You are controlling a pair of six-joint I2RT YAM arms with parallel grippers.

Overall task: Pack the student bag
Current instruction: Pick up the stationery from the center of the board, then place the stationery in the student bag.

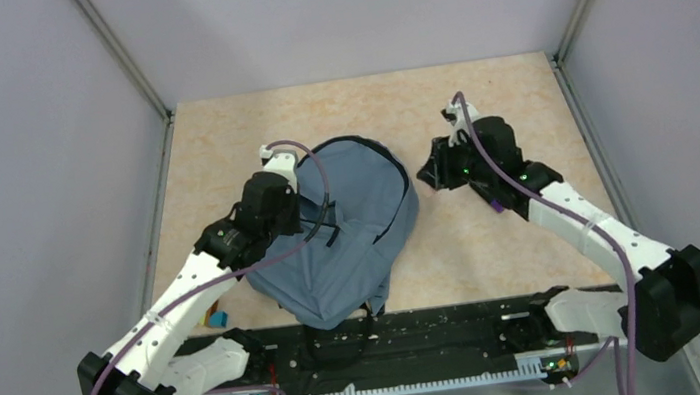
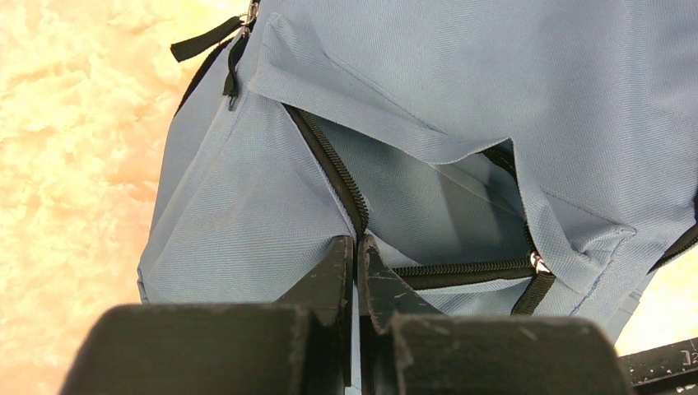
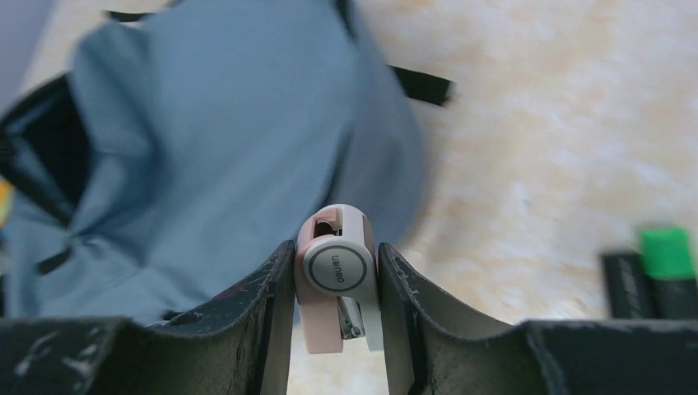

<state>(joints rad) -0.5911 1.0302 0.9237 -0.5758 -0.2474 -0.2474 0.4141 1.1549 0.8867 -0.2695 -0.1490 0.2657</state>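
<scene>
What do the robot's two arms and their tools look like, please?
The left arm and right arm each have white link shells and blocky black joint housings. A purple cable runs along each arm. Small green lights glow near the right wrist. The left tool and right tool are black, with wedge-shaped, scuffed fingers.

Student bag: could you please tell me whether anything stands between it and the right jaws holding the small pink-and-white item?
Nothing visible does. Only bare table lies between the right jaws, shut on the pink-and-white item, and the student bag. The green-and-black object sits off to one side.
</scene>
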